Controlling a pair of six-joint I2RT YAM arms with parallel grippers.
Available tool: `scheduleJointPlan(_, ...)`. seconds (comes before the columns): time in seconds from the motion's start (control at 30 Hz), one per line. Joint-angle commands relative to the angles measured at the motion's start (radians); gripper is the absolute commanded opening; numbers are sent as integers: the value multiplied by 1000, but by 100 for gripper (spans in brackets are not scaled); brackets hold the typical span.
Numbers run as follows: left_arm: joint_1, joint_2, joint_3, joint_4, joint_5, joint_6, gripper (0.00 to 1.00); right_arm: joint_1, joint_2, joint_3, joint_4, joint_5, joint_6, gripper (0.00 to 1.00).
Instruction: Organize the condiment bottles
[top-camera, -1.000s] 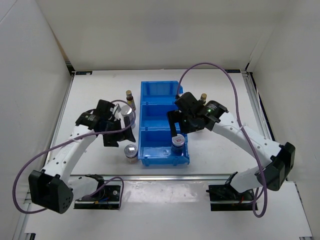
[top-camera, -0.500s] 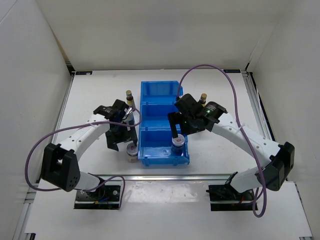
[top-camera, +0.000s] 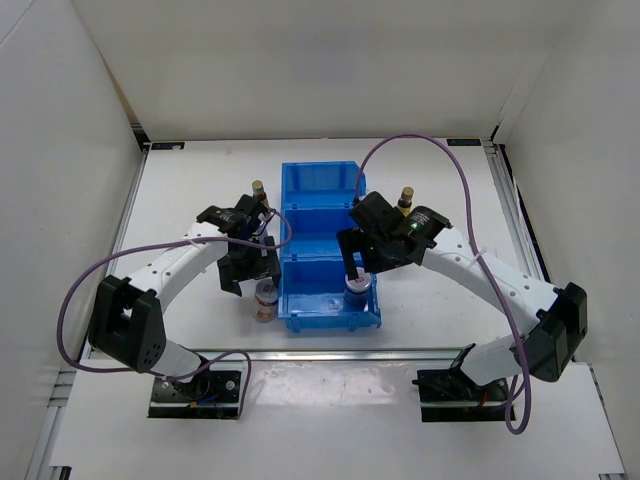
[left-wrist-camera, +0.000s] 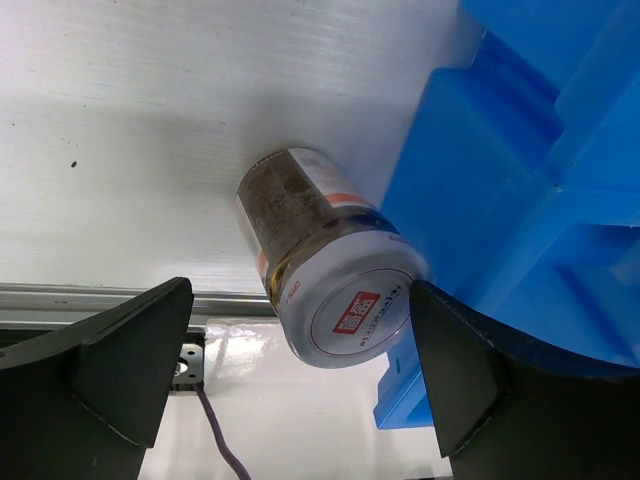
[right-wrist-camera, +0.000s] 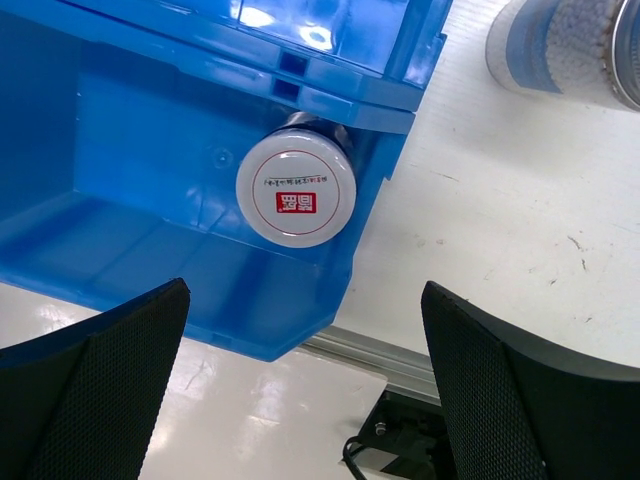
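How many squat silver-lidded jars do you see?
2. One jar stands in the blue bin's near compartment, right corner; the other jar stands on the table just left of the bin. More may be hidden.

Clearance around the bin (top-camera: 320, 167). The left gripper (left-wrist-camera: 300, 290), jaws wide, straddles a jar (left-wrist-camera: 330, 270) on the table (left-wrist-camera: 120, 120). The bin's outer wall crowds one side of the jar, and bare table lies on the other. The right gripper (right-wrist-camera: 305, 288), jaws wide, straddles a second jar (right-wrist-camera: 296, 187) in the near compartment's corner, with the wall between that jar and the outer finger. A cylinder (right-wrist-camera: 555, 45) stands just outside the bin. The far compartment is unobstructed from above. A left bottle (top-camera: 258, 188) and a right bottle (top-camera: 406, 194) flank the bin.
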Motion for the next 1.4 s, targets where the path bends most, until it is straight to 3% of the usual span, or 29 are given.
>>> scheduleJointPlan(0.0, -5, 3, 14, 1, -61, -9, 100, 3, -28, -5, -4, 26, -13, 100)
scheduleJointPlan(0.57, -5, -116, 14, -81, -90, -37, 100, 3, -28, -14, -4, 35, -13, 100)
scheduleJointPlan(1.0, -5, 39, 54, -29, 27, 26, 100, 3, -56, -35, -4, 35, -3, 100)
scheduleJointPlan(1.37, -5, 67, 54, -1, 68, 86, 96, 3, -38, -55, -4, 44, -3, 100)
